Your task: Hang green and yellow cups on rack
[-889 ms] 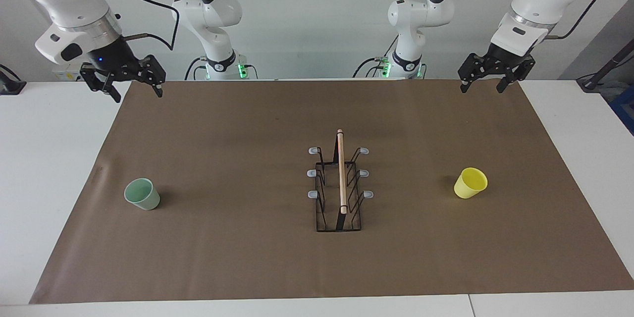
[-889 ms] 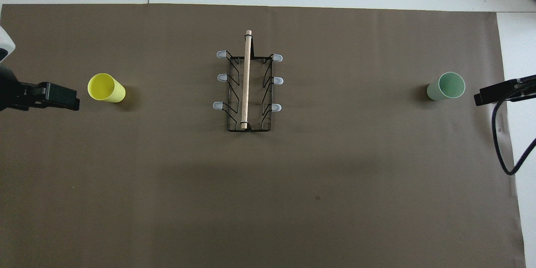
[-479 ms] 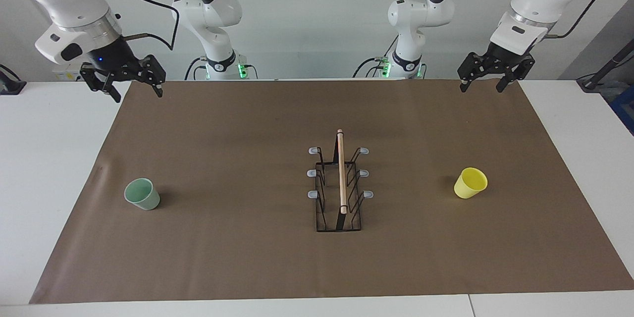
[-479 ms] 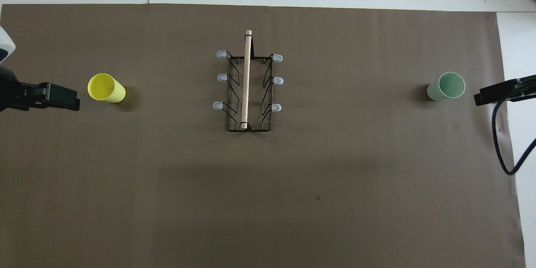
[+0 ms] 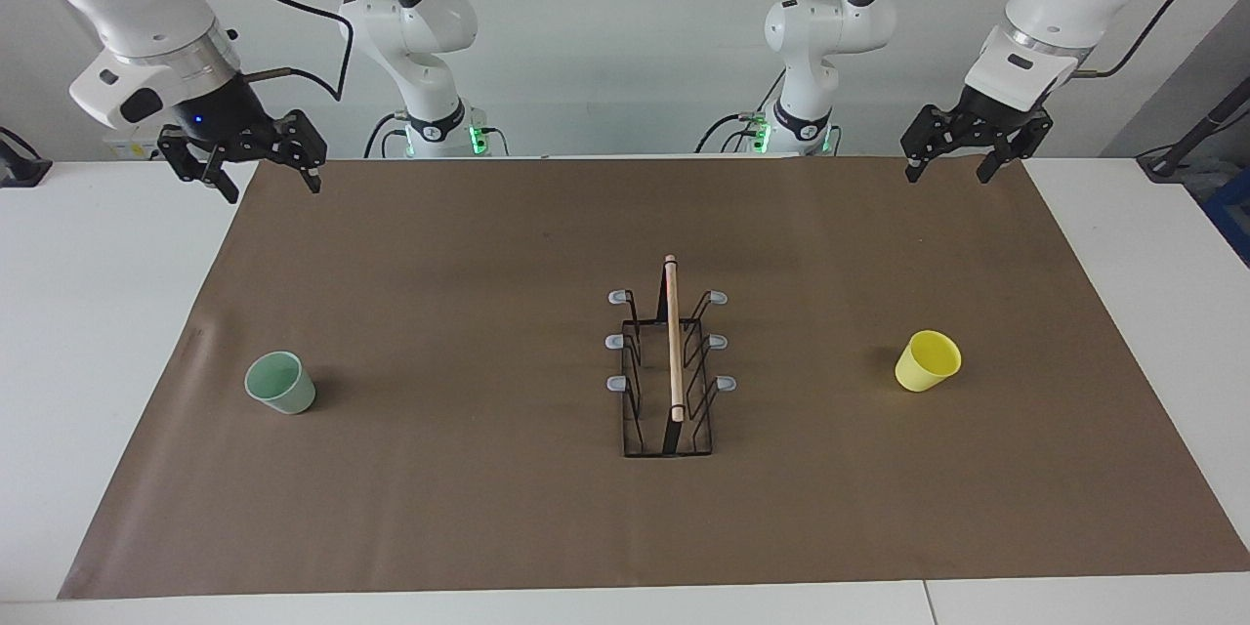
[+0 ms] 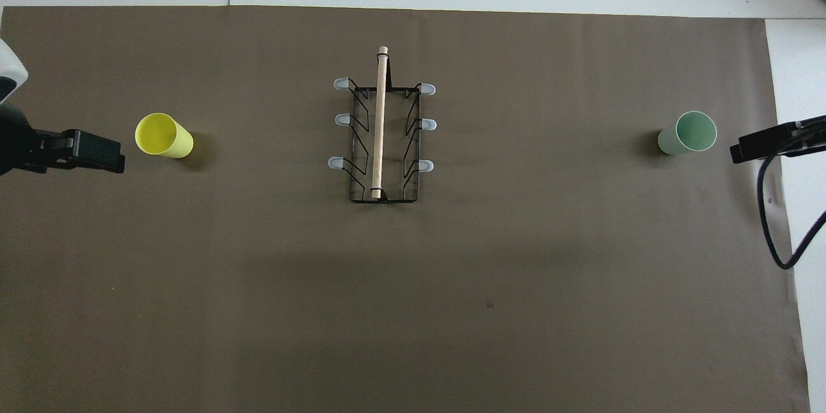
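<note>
The black wire rack (image 5: 669, 371) (image 6: 382, 135) with a wooden rod on top and grey-tipped prongs stands at the middle of the brown mat. A yellow cup (image 5: 928, 360) (image 6: 162, 135) stands upright toward the left arm's end of the table. A mint green cup (image 5: 280, 383) (image 6: 689, 132) stands upright toward the right arm's end. My left gripper (image 5: 945, 173) hangs open high over the mat's edge by the robots, apart from the yellow cup. Over the other corner of that edge my right gripper (image 5: 271, 186) also hangs open, holding nothing.
The brown mat (image 5: 488, 508) covers most of the white table (image 5: 88, 312). A black cable (image 6: 777, 226) loops down beside the right arm at the mat's edge.
Both grippers have stayed practically still. The cups and the rack have not moved.
</note>
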Motion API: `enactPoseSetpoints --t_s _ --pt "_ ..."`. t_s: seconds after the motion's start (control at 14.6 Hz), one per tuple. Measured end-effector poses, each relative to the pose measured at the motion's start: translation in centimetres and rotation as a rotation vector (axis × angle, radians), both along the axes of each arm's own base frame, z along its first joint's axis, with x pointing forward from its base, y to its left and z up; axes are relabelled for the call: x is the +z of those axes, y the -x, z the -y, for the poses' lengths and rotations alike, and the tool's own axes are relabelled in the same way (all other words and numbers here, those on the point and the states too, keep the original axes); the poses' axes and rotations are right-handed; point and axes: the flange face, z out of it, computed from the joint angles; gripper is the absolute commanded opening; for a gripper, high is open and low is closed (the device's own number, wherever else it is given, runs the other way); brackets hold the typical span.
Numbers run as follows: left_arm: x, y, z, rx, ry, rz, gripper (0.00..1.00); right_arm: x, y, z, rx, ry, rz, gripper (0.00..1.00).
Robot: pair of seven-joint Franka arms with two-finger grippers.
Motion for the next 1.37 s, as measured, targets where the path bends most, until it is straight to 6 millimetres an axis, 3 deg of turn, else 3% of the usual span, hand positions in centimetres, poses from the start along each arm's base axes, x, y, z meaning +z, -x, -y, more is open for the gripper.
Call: enactPoseSetpoints --t_s 0.27,0.48,0.68,0.82,0.96,1.16,1.37 --pt "-0.2 0.2 -0.2 -0.003 -0.029 -0.019 1.0 -0.8 -0.6 0.4 -0.005 0.004 0.031 1.0" --pt "-0.9 -0.2 -0.6 0.002 -0.048 -0.029 1.0 -2.8 -1.2 0.6 0.016 0.038 0.042 1.0" --pt "-2.4 -0.9 -2.3 0.037 -0.042 -0.068 1.0 -5.2 -2.0 0.8 0.162 0.091 0.067 1.0" --pt "-4.2 -1.5 -4.8 0.091 -0.005 -0.129 1.0 -6.8 -2.3 1.0 0.263 0.13 0.071 1.0" --pt "-6.0 -2.5 -9.0 0.175 0.039 -0.165 1.0 -8.1 -2.2 0.6 0.341 0.134 0.049 1.0" --pt "-8.4 -3.6 -15.4 0.364 0.16 -0.202 1.0 -8.1 -2.1 0.0 0.627 0.152 0.03 1.0" --pt "-11.0 -4.6 -18.5 0.699 0.263 -0.255 1.0 -7.9 -1.9 -0.1 0.868 0.288 -0.044 1.0"
